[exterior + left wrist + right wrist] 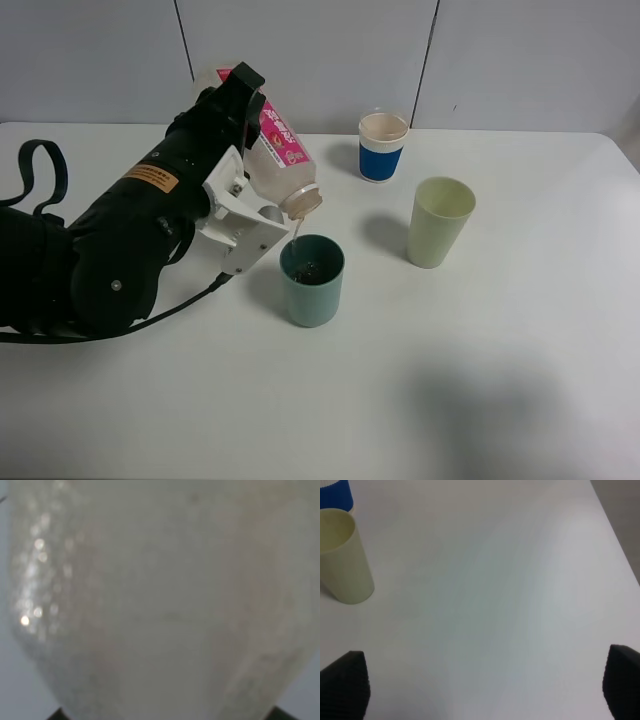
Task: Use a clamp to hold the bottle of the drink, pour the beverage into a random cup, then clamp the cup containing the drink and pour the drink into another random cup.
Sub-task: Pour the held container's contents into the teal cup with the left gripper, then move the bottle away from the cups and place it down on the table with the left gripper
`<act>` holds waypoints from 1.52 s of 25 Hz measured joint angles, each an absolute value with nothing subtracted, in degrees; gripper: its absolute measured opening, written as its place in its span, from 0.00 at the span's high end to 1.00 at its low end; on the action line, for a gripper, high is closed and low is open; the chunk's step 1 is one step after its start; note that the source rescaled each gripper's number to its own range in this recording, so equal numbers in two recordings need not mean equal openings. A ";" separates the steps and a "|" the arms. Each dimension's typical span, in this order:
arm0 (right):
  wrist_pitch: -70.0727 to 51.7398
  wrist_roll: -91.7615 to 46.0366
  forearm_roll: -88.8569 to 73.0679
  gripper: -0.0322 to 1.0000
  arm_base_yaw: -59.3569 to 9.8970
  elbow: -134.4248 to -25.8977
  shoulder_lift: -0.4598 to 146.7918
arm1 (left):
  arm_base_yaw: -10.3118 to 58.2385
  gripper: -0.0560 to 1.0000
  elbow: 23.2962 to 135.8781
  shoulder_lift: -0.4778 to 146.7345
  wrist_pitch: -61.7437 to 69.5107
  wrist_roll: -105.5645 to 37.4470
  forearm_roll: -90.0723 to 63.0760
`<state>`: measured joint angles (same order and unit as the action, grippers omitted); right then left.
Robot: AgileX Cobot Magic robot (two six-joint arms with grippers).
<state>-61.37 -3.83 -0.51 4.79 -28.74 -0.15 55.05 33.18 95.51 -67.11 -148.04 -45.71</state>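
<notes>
While the bottle [282,150] hangs tipped neck-down, the left jaws are clamped tight across its raised base end, w/ the bottle's clear wall filling the left wrist view. A thin stream of beverage [296,235] drops into the teal cup [312,285] standing on the table [500,380] right under the neck. The right jaws gape wide, gripping nothing, above the table nr the yellow-green cup [342,555].

exterior: above table [500,400] | left wrist: bottle [160,600] close-up | right wrist: downward
</notes>
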 joint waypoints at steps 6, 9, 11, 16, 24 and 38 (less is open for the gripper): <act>-61.37 -3.83 -0.51 0.23 4.79 -28.74 -0.15 | 55.05 0.89 33.18 95.51 -67.11 -150.57 -44.66; -61.37 -3.83 -0.51 0.23 4.79 -28.74 -0.15 | 55.05 0.89 33.18 95.51 -66.98 -148.04 -44.62; -61.37 -3.83 -0.51 0.23 4.79 -28.74 -0.15 | 55.05 0.89 33.18 95.51 -66.70 -146.08 -44.62; -61.37 -3.83 -0.51 0.23 4.79 -28.74 -0.15 | 55.05 0.89 33.18 95.51 -62.75 -128.95 -46.12; -61.37 -3.83 -0.51 0.23 4.79 -28.74 -0.15 | 48.83 0.89 33.18 93.53 -51.77 -79.01 -42.08; -61.37 -3.83 -0.51 0.23 4.79 -28.74 -0.15 | 19.66 0.89 33.13 88.86 -37.25 -6.95 9.26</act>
<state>-61.37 -3.83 -0.51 4.79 -28.74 -0.15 19.66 33.13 88.86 -37.25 -6.95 9.26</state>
